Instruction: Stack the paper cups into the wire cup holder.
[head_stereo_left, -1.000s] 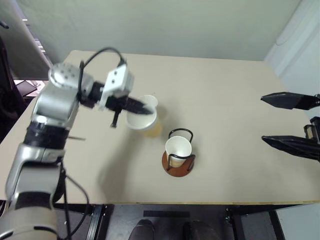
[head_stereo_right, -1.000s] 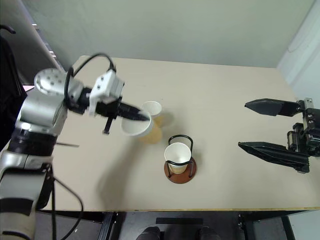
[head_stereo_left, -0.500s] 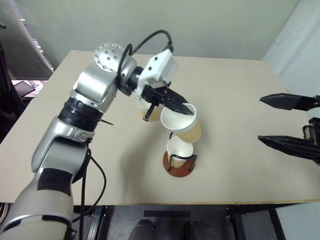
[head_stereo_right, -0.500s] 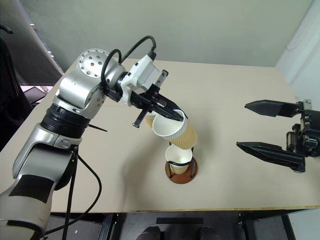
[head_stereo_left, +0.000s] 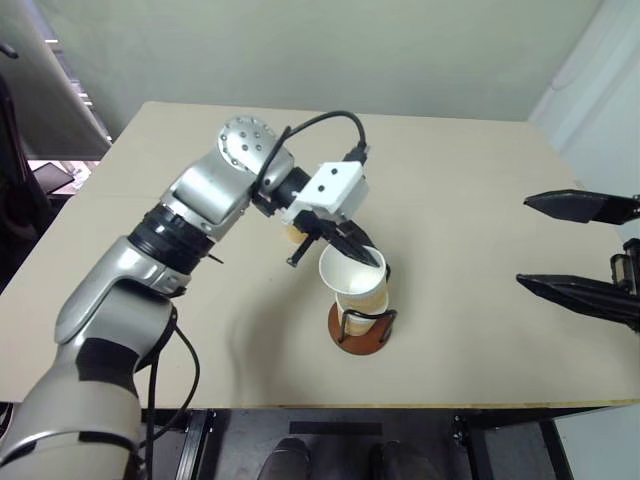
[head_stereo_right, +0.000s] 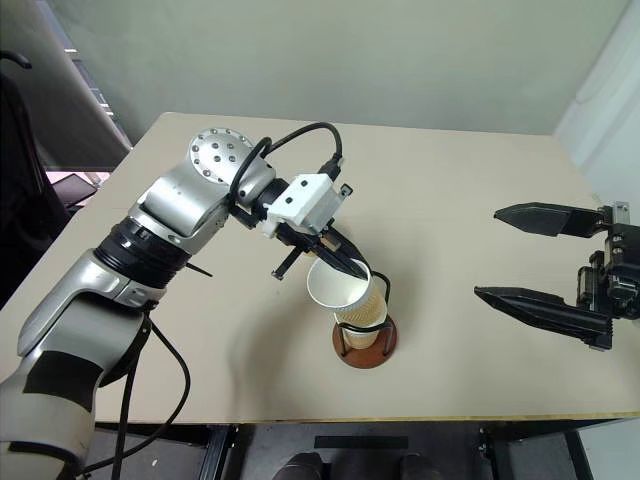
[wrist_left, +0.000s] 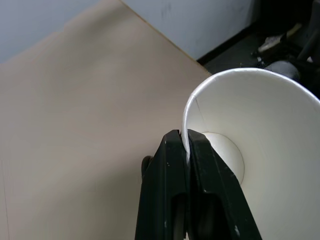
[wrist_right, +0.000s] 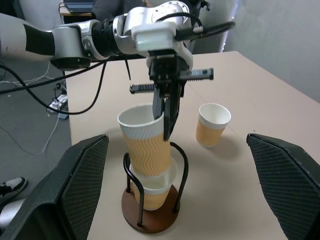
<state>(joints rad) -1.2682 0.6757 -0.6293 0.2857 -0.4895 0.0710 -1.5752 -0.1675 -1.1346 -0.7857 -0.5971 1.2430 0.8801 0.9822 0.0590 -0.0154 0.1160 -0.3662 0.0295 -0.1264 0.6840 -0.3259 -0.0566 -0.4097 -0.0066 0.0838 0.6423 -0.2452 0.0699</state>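
Left gripper (wrist_right: 167, 131) clenched on cup (wrist_right: 146, 145) rim, cup partway nested in lower cup (wrist_right: 152, 192) inside holder (wrist_right: 150, 217), wire loops close around. Third cup (wrist_right: 212, 124) beyond, half-hidden behind arm. Right gripper (head_stereo_right: 535, 260) spread wide, empty, well apart.

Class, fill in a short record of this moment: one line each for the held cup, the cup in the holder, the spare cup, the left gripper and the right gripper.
held cup: pinched by its rim, bottom entering the cup below
cup in holder: seated upright in the wire cup holder
spare cup: upright on the table, beyond the holder
left gripper: shut on the held cup's rim
right gripper: open, off to the side, holding nothing
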